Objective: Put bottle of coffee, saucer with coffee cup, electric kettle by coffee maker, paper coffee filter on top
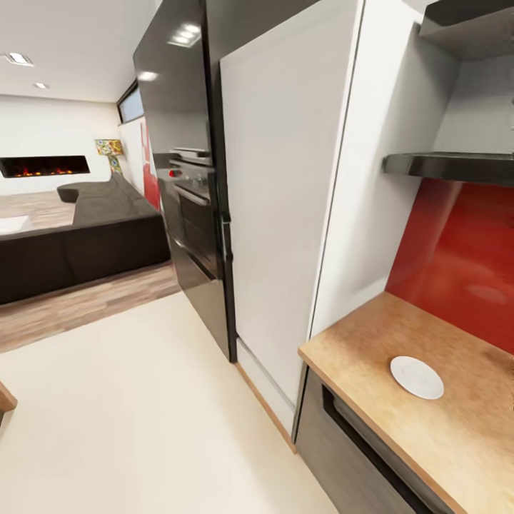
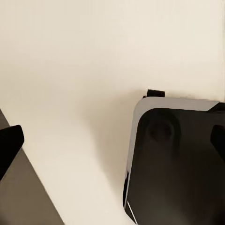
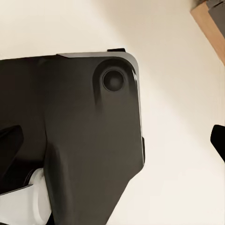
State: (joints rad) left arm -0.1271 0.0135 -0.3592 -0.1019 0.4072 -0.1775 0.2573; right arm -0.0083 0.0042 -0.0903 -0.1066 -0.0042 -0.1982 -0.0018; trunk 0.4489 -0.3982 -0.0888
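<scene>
Saucer (image 1: 416, 377): one, white, lay alone on the countertop (image 1: 457, 428), at right.
Shelf (image 1: 450, 165): one, dark, above the countertop.
Left fingers (image 2: 9, 143): two, spread apart, holding nothing.
Right fingers (image 3: 218, 137): two, spread apart, holding nothing.

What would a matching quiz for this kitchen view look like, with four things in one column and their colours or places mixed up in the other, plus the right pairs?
Things:
1. saucer
2. kitchen shelf
3. wall panel under the shelf
4. sofa

Descriptions:
A. glossy red
B. white, lying flat on the countertop
C. dark, standing in the far room at the view's left
D. dark grey, mounted above the countertop

Right pairs: 1-B, 2-D, 3-A, 4-C
</scene>
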